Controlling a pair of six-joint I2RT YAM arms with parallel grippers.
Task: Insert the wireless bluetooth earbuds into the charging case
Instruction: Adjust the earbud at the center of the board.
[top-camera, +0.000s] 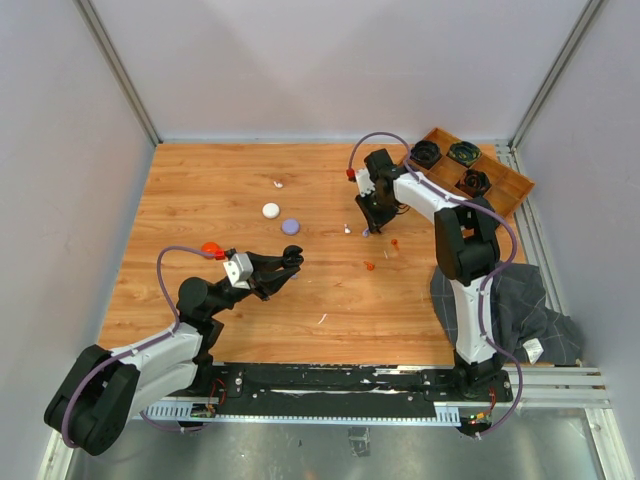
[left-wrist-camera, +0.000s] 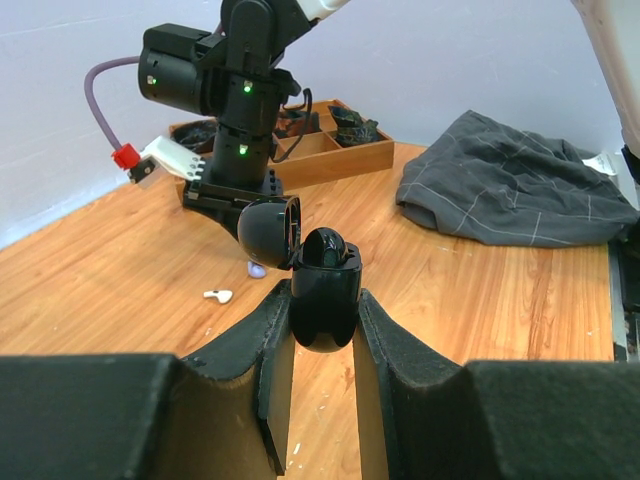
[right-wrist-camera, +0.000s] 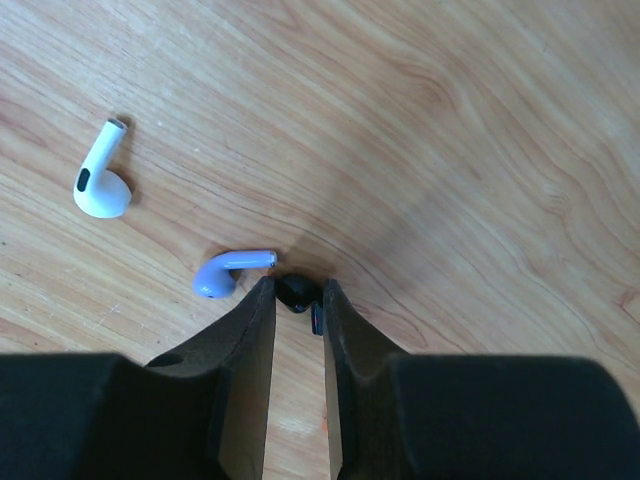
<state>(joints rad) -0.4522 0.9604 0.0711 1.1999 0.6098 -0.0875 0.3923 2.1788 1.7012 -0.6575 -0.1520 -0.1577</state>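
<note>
My left gripper is shut on a black charging case, held above the table with its lid open. My right gripper is down at the table, its fingers shut on a black earbud. A pale purple earbud lies just left of its tips and a white earbud further left. Both also show in the left wrist view, the white one and the purple one. Two red-orange earbuds lie near the right gripper.
A white puck, a purple puck and a red-orange object lie mid-table. Another white earbud lies further back. A wooden tray with black coiled bundles stands at the back right. A grey cloth lies at the right.
</note>
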